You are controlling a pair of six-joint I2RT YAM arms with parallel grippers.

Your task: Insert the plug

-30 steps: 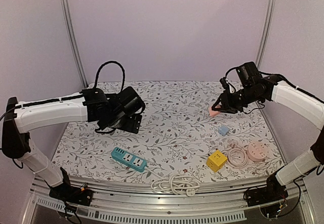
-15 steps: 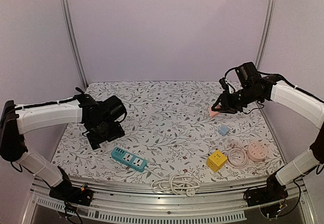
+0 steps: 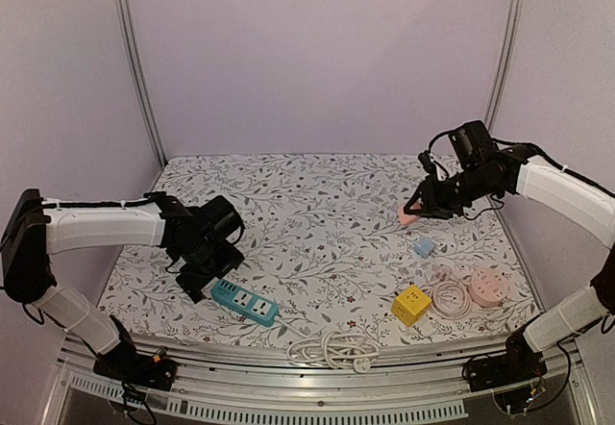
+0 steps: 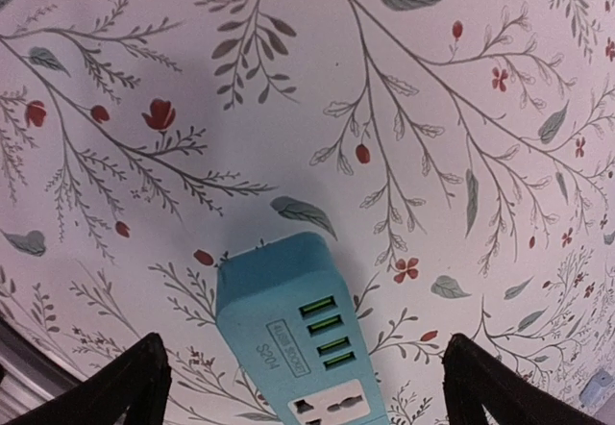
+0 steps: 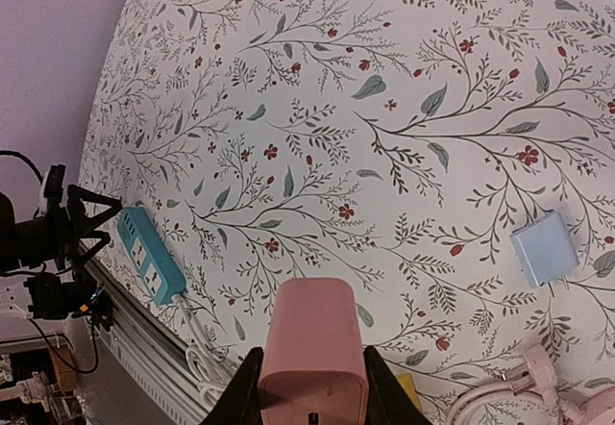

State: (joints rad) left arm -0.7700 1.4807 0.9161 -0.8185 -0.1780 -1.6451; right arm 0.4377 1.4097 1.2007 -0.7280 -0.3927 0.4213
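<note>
Power strip [image 3: 244, 301] is lying near the front edge, toward the front-left corner, its long axis running from back-left to front-right. The left gripper [image 3: 204, 276] is hovering over its left end, spread wide and holding nothing. Near the right edge, the right gripper [image 3: 419, 206] is clamping the pink plug [image 5: 312, 343], well apart from the strip, which is lying leftward and frontward of it. The plug's prongs are hiding from every view, and the left wrist view is cutting off most sockets.

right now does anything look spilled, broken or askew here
Nothing looks spilled or broken. The teal power strip lies diagonally, and a white cord is bunched loosely right at the near edge of the table.
</note>
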